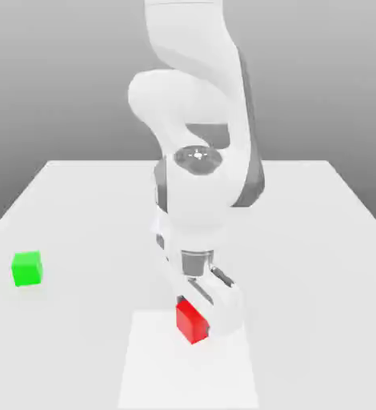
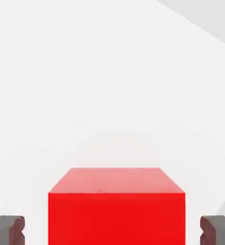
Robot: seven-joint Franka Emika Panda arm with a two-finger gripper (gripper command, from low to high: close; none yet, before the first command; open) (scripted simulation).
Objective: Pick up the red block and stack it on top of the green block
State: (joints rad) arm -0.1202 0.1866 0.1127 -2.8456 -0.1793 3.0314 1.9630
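End effector (image 2: 112,230) fingertips (image 2: 17,230) stand spread on either side of the red block (image 2: 117,218), with a gap between each of them and its faces in the hand view. No writing or brand mark can be read on the white-and-grey robot arm (image 1: 203,172) or on either cube. In the exterior view the arm comes down from the top, and its hand slants over the red block, covering part of it toward that view's right. The block sits turned at an angle on a bright white rectangular patch (image 1: 187,372) near its far edge. Well apart, toward the exterior view's left, the green block (image 1: 27,269) rests on the desk (image 1: 87,216), with bare surface between the two cubes. The desk is pale and plain, and behind it a grey backdrop (image 1: 63,80) shades from light to dark.
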